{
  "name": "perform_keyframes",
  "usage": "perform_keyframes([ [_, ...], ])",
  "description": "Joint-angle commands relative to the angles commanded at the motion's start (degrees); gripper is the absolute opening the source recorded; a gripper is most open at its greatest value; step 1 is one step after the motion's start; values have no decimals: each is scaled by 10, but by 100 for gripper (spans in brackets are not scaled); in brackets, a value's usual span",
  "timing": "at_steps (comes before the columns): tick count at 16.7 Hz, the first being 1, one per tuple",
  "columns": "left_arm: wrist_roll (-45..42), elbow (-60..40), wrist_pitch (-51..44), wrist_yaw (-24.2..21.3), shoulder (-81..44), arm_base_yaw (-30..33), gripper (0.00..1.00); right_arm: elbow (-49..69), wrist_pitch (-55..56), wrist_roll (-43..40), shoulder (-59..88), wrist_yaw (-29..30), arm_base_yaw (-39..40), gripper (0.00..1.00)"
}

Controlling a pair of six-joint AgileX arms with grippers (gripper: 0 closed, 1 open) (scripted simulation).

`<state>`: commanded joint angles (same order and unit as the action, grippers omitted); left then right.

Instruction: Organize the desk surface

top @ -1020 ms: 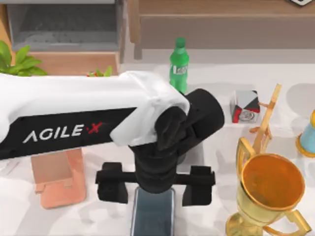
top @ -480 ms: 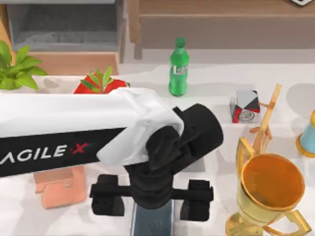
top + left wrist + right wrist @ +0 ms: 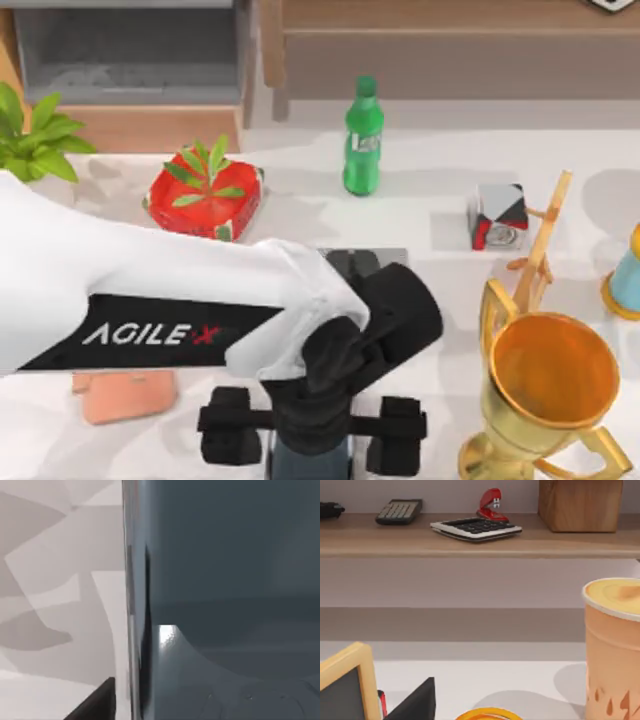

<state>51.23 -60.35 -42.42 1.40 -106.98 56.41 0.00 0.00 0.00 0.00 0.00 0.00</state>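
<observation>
From above, my left arm reaches in from the left edge across the broad white matte desk surface, its white shell lettered "AGILE X". My left gripper hangs at the near edge with its two black fingers spread wide to either side of a dark blue-grey flat slab that looks like a phone. I cannot tell whether the fingers touch it.

Behind my wrist lies a small grey square mat, mostly covered. Further back are a red pot with a green-leaved plant and an upright green plastic bottle with a pale label whose writing I cannot read. To the right sit a small red, white and black cube, a light wooden easel and a gold trophy cup; its bowl looks empty. A salmon-pink flat piece peeks out under my arm.

My left wrist camera shows the slab's dark grey-blue face very close, the white desk beside it.

My right wrist camera shows a peach paper cup with a cream-coloured lid, a wood-framed dark board, and on the wooden shelf behind two calculators and a red stapler. My right jaws' state I cannot tell.
</observation>
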Motion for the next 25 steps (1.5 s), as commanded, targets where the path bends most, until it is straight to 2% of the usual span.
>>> perform_keyframes([
  [6,0,13,22,0,-11,0,100,0,0,0,0,0,0,100],
  [19,0,13,22,0,-11,0,2,0,0,0,0,0,0,100],
  [25,0,13,22,0,-11,0,0,0,0,0,0,0,0,100],
])
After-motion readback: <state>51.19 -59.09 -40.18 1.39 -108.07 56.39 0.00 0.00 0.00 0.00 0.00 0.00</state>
